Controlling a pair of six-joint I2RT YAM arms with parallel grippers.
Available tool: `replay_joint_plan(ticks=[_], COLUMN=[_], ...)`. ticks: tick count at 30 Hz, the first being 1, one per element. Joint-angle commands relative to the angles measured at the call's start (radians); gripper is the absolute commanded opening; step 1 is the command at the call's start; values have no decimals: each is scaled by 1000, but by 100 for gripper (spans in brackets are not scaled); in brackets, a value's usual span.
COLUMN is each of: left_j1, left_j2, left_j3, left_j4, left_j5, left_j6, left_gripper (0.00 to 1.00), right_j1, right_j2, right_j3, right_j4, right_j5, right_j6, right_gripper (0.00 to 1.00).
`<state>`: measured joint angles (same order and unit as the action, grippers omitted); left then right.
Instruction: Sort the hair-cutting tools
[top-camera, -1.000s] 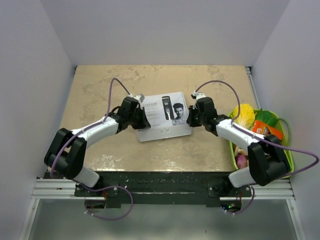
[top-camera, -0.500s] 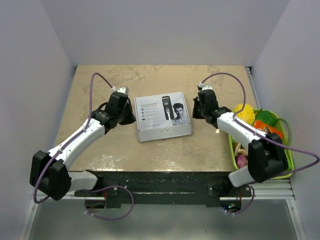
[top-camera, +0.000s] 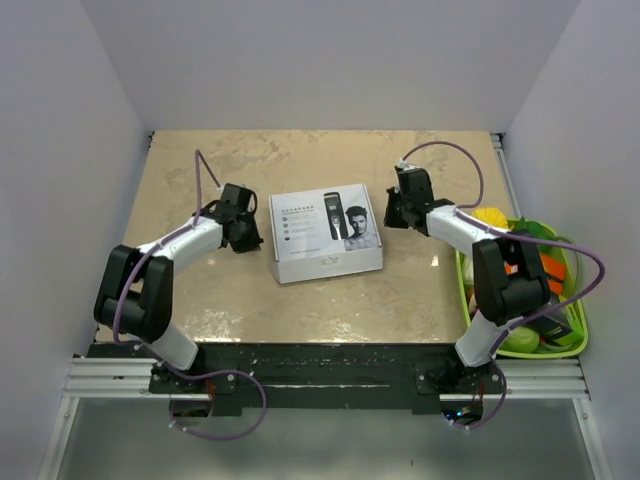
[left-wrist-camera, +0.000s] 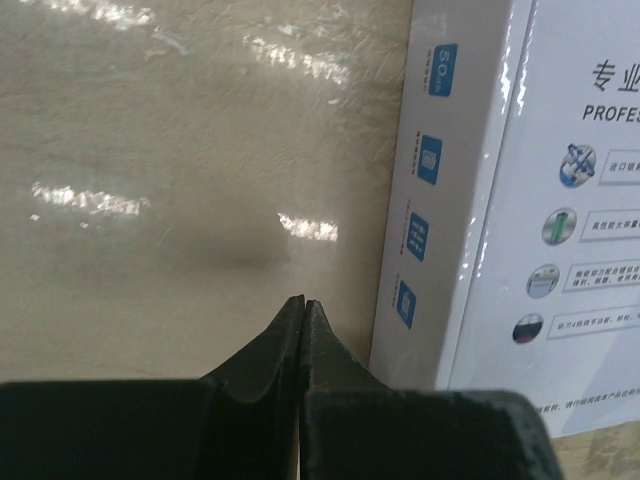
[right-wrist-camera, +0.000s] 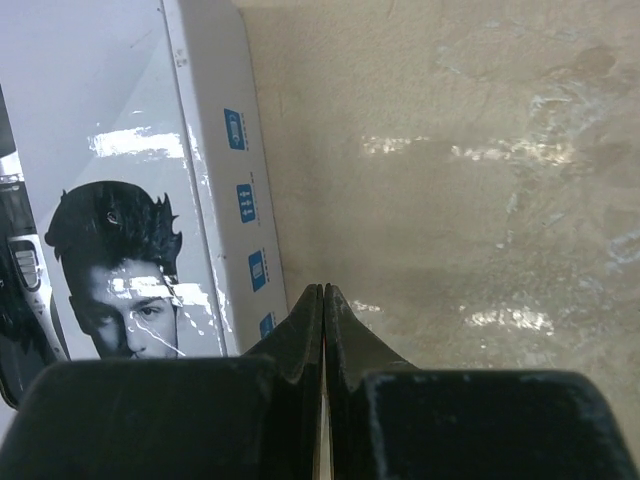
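Left gripper (left-wrist-camera: 303, 303) and right gripper (right-wrist-camera: 323, 290) are both pinched fully shut with nothing in them. A second ago they were crowding the white clipper box (top-camera: 325, 235) from both sides. Now they've backed off, and the box lies flat mid-table. Left tips sit just beside its 9 o'clock wall, right tips by its 3 o'clock wall, both arms stretched forward and low. No actual hair-cutting tools in sight. My guess is they're inside the unopened box, so sorting hasn't started.

The right hand (right-wrist-camera: 322, 288), closed tight and empty, is just beside the white box (right-wrist-camera: 115, 90) on the table (right-wrist-camera: 450, 220).
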<state>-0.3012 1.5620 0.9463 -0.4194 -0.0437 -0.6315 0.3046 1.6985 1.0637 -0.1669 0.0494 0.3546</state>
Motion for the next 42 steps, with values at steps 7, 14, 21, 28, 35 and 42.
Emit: replay_joint_plan(ticks=[7, 14, 21, 28, 35, 42], left_j1=[5, 5, 4, 1, -19, -38], left_j2=[130, 161, 194, 228, 256, 270], left_j3=[132, 160, 175, 190, 246, 272], left_j4=[154, 192, 226, 251, 238, 217], left_j5=[85, 134, 205, 255, 262, 252], left_j6=[64, 99, 113, 112, 119, 127], left_gripper=[0, 0, 0, 0, 0, 0], right_j1=[-1, 7, 31, 59, 90, 97], right_j2=[67, -36, -106, -132, -146, -160], right_j3=[12, -106, -162, -192, -208, -200], right_j4=[84, 132, 141, 152, 159, 135], right_j5=[-224, -237, -249, -247, -244, -227], right_j6=[-85, -72, -69, -55, -46, -49], right_gripper=[0, 0, 0, 0, 0, 0])
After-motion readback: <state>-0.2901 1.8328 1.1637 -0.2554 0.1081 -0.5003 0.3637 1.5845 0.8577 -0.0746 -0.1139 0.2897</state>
